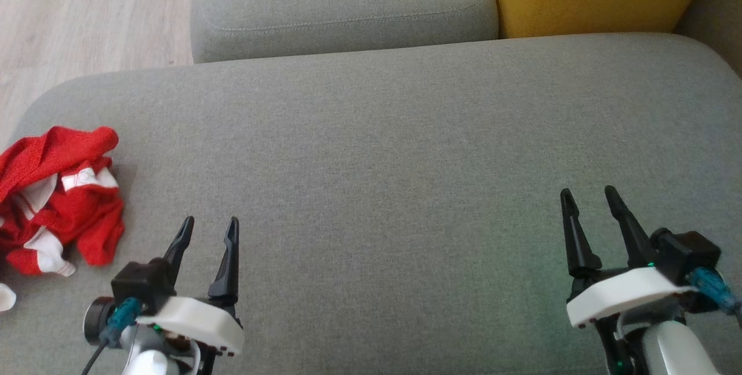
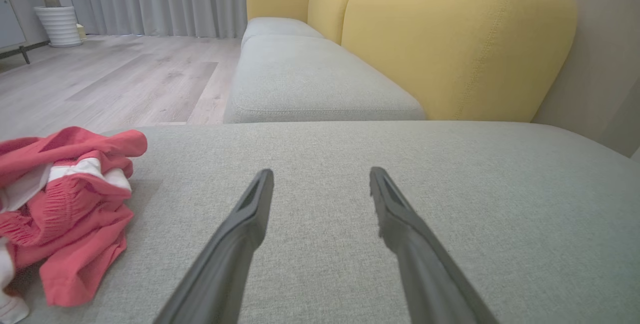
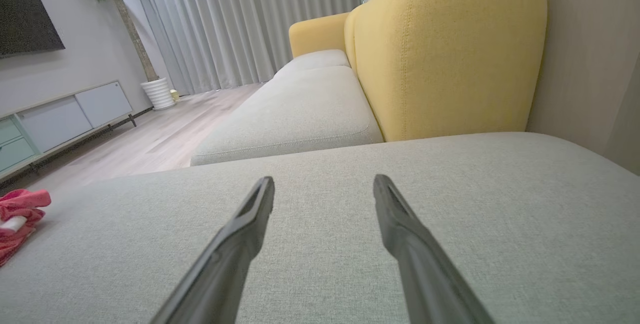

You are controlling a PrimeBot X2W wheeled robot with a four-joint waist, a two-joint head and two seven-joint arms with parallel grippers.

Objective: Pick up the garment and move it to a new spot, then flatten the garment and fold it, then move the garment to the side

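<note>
The red garment [image 1: 58, 195] is located at the frame's left edge, while left gripper [image 1: 208, 225] and right gripper [image 1: 588, 192] jaws are held wide, empty.

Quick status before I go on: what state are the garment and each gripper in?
garment: crumpled in a heap at the left end of the grey cushion, not held.
left gripper: open, empty, beside the garment but apart from it.
right gripper: open, empty, over bare cushion.

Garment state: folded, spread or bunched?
Bunched: the red-and-white garment sits in a crumpled heap with overlapping folds at the left edge of the grey cushion.
</note>
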